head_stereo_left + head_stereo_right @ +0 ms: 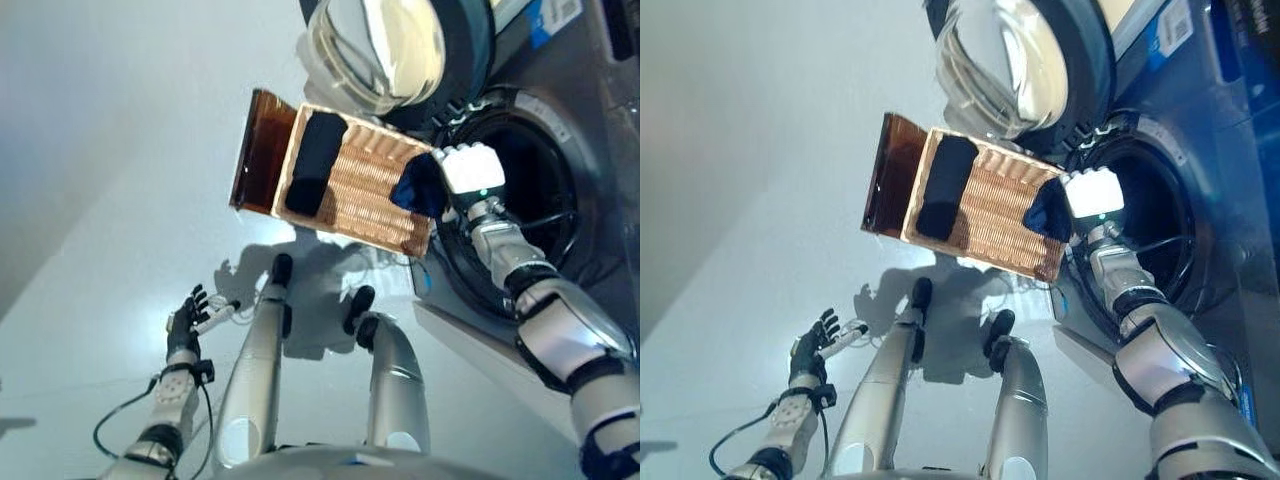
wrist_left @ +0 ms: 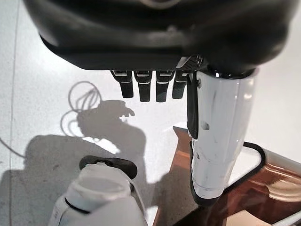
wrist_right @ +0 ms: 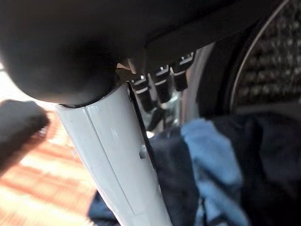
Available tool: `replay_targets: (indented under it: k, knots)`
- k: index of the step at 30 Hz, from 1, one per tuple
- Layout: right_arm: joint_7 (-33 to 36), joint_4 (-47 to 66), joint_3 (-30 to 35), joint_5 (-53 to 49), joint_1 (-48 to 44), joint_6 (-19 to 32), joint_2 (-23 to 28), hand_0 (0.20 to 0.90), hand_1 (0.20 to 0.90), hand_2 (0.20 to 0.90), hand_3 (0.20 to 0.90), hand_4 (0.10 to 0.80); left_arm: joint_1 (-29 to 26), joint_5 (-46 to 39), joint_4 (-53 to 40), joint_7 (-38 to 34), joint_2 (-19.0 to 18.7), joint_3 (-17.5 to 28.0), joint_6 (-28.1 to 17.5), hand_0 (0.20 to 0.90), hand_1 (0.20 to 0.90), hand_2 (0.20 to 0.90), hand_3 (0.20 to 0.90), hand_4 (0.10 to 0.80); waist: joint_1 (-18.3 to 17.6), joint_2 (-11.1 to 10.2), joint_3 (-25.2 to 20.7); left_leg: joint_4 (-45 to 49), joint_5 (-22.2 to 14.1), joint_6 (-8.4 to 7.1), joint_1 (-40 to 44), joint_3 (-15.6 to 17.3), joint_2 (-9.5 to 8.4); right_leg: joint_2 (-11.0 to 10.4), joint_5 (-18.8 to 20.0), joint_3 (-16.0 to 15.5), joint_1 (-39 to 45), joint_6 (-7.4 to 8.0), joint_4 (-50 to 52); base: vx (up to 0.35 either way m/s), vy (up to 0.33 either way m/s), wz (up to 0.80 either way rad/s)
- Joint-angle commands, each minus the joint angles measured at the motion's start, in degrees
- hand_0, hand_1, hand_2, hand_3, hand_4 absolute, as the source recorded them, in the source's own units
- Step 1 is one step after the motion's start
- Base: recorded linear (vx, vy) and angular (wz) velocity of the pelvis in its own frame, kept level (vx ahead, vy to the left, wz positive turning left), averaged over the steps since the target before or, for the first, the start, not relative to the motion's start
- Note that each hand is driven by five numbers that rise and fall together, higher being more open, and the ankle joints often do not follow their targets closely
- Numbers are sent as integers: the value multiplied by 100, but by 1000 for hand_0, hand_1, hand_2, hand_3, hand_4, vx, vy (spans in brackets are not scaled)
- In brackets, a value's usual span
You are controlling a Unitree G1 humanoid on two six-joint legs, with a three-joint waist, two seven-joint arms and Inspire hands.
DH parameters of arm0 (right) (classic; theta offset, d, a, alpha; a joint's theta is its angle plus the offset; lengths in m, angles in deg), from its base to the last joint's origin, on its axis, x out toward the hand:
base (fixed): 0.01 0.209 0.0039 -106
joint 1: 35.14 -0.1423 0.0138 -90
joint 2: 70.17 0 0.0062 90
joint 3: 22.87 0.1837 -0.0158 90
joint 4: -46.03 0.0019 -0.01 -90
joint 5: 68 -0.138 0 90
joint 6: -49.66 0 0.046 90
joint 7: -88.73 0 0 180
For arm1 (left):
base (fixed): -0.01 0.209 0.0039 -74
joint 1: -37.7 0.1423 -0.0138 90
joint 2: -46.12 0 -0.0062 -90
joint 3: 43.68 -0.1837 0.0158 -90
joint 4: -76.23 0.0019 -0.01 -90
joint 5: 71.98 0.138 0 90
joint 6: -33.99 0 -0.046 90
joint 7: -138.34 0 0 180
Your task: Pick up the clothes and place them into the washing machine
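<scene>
A dark blue garment (image 1: 418,190) with a lighter blue patch hangs at the basket's corner nearest the washing machine, under the right hand (image 1: 470,172), whose fingers and white-covered thumb are open over the cloth just at the rim of the drum opening (image 1: 520,200). A second, black garment (image 1: 312,160) lies rolled lengthwise in the far end of the woven basket (image 1: 370,185), well apart from the hand. The basket sits on a brown stand right before the washing machine (image 1: 590,120), below its round glass door (image 1: 385,45), which stands swung open. A blue label on the machine's front is too small to read. The left hand (image 1: 190,322) hangs low over the floor, fingers relaxed and holding nothing.
</scene>
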Motion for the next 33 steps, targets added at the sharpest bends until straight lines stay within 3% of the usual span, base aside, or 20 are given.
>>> replay_targets:
  k: [1, 12, 33]
  knots:
    - [452, -255, -144, -92, -447, -381, 423, 900, 900, 900, 900, 800, 275, -227, 24, -274, -237, 174, -177, 900, 900, 900, 900, 800, 109, 41, -389, 650, -582, -420, -371, -41, 117, 268, 127, 151, -208, -11, -163, -14, 3, 11]
    - [528, -933, -317, -275, -757, -511, 283, 900, 900, 900, 900, 800, 339, -160, -414, -485, -290, 286, -216, 900, 900, 900, 900, 800, 202, 193, -335, 1478, -889, -380, -929, -135, 46, 180, -300, 209, -788, -161, 807, -20, 4, 8]
    - [245, -1017, -506, -248, -811, -595, 358, 900, 900, 900, 900, 800, 639, -233, -514, -469, -412, 512, -152, 900, 900, 900, 900, 800, 93, 345, -259, 1670, -829, -416, -1397, -222, -17, 244, -472, 244, -1325, -225, 1227, -5, -6, 2]
